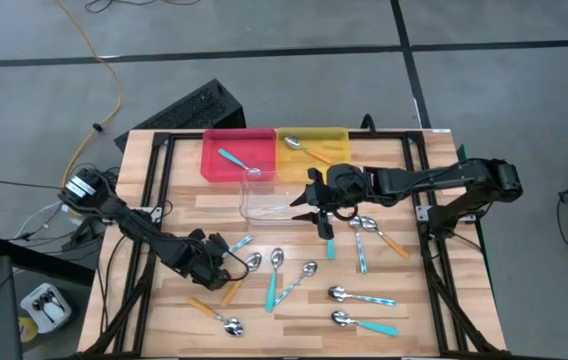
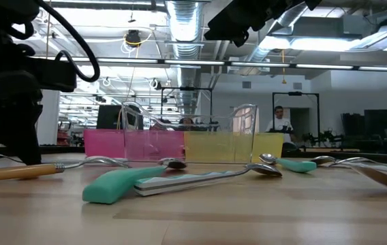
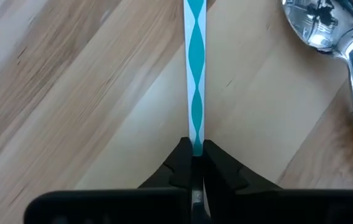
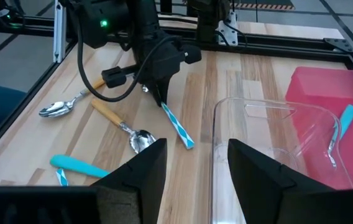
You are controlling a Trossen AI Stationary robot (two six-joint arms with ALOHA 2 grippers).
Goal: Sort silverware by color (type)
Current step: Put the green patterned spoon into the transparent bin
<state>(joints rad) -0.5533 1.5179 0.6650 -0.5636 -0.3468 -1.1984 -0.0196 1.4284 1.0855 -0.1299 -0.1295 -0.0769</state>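
Surface: wooden tabletop (image 1: 294, 320), spoons scattered toward its near edge.
Left gripper (image 3: 193, 163): mine, clenched on striped spoon (image 3: 195, 68) handle near the neck.
Right gripper (image 4: 192, 163): released, over clear tray (image 4: 270, 134).
Technique: I lift straight, keeping handle level.

No legible text or labels

Bright ceiling lights, soft shadows, blurred foreground at table level

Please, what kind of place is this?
Probably a robotics lab or workshop: a wooden table in a black frame, exposed ceiling ducts, and monitors behind the coloured trays.
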